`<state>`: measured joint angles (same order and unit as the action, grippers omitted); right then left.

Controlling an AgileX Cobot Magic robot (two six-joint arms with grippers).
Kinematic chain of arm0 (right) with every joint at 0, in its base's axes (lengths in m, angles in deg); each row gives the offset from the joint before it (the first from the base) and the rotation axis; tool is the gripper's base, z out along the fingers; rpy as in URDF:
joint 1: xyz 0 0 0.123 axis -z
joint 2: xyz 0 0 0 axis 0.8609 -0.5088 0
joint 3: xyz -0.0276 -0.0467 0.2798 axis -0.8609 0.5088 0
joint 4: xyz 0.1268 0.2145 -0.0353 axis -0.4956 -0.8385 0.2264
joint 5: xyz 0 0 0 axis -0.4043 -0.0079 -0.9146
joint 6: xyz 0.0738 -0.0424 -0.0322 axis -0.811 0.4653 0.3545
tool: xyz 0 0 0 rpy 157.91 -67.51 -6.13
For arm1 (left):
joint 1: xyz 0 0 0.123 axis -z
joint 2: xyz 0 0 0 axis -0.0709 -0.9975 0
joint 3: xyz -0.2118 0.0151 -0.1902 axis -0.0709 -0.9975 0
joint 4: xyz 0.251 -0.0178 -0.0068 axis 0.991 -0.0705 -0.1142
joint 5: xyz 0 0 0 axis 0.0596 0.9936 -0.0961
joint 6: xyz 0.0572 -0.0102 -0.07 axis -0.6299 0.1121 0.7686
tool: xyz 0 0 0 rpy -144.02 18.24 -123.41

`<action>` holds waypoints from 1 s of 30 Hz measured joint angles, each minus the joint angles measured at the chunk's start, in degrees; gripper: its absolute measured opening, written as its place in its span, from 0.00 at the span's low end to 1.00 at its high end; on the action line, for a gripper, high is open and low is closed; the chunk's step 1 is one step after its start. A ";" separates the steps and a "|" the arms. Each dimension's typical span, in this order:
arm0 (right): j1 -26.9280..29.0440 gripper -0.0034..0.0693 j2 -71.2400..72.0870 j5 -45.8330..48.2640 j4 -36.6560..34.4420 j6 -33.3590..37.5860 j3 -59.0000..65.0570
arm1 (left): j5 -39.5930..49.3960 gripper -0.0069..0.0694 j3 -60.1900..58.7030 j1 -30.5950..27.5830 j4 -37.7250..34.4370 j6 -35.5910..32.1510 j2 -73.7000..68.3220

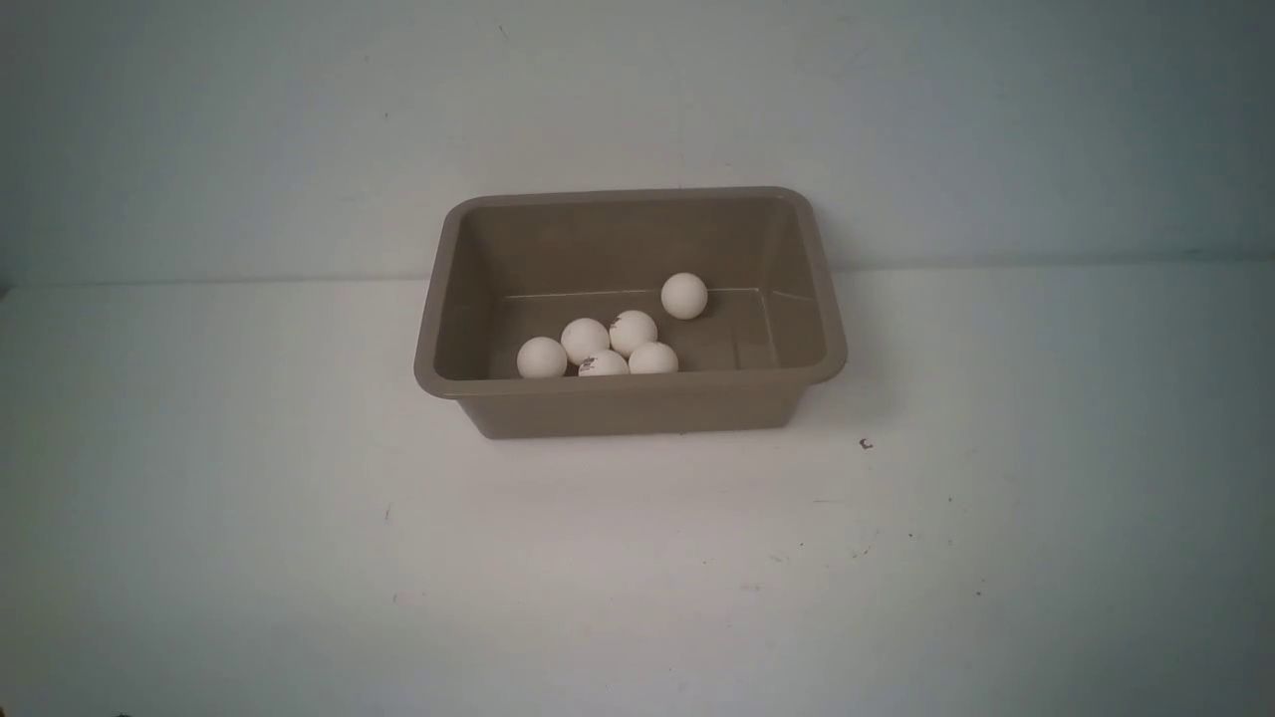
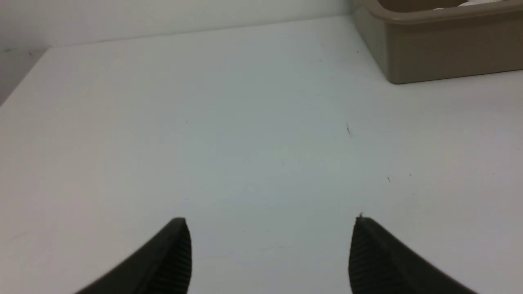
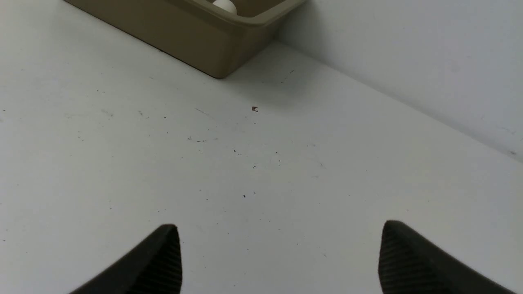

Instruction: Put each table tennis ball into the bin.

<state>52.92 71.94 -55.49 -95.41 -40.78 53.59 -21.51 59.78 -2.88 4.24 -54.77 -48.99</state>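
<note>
The taupe bin (image 1: 628,406) stands at the middle of the white table, close to the back wall. Several white table tennis balls lie inside it: a cluster (image 1: 598,344) near its front wall and one ball (image 1: 684,296) apart, farther back. Neither arm shows in the front view. My left gripper (image 2: 270,222) is open over bare table, with the bin's corner (image 2: 408,53) well ahead of it. My right gripper (image 3: 280,228) is open too, nothing between its fingers; the bin (image 3: 184,28) lies far ahead, one ball (image 3: 224,5) peeking over its rim.
A pale wall (image 1: 637,119) rises just behind the bin. A small dark speck (image 1: 866,444) lies on the table to the right of the bin's front corner, also visible as a speck (image 3: 254,108) in the right wrist view. Fine dark flecks dot the table surface.
</note>
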 joint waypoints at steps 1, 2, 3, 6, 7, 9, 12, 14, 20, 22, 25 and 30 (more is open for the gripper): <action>0.00 0.86 0.00 0.00 0.00 0.00 0.00 | 0.00 0.70 0.00 0.00 0.00 0.04 0.00; 0.00 0.86 0.00 0.00 0.00 0.00 0.00 | 0.00 0.70 0.00 0.00 0.00 0.04 0.00; 0.00 0.86 0.00 0.00 0.00 0.00 0.00 | 0.00 0.70 0.00 0.00 0.00 0.04 0.00; 0.00 0.86 0.00 0.00 0.00 0.00 0.00 | 0.00 0.70 0.00 0.00 0.00 0.04 0.00; 0.00 0.86 0.00 0.00 0.00 0.00 0.00 | 0.00 0.70 0.00 0.00 0.00 0.04 0.00; 0.00 0.86 0.00 0.00 0.00 0.00 0.00 | 0.00 0.70 0.00 0.00 0.00 0.04 0.00; 0.00 0.86 0.00 0.00 0.00 0.00 0.00 | 0.00 0.70 0.00 0.00 0.00 0.04 0.00; 0.00 0.86 0.00 0.00 0.00 0.00 0.00 | 0.00 0.70 0.00 0.00 0.00 0.04 0.00; 0.00 0.86 0.00 0.00 0.02 0.00 0.00 | 0.00 0.70 0.00 0.00 0.00 0.11 0.00; 0.00 0.86 0.00 -0.18 0.23 0.00 0.00 | 0.00 0.70 0.00 0.00 0.00 0.11 0.00; 0.00 0.86 0.00 -0.43 0.75 -2.50 -0.08 | 0.00 0.70 0.00 0.00 0.00 0.23 0.00; 0.00 0.86 0.00 1.97 9.32 -17.02 -3.30 | 0.00 0.70 0.00 0.00 0.00 0.24 0.00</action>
<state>52.92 71.94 -53.52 -86.09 -57.79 50.29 -21.51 59.78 -2.88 4.24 -54.52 -48.99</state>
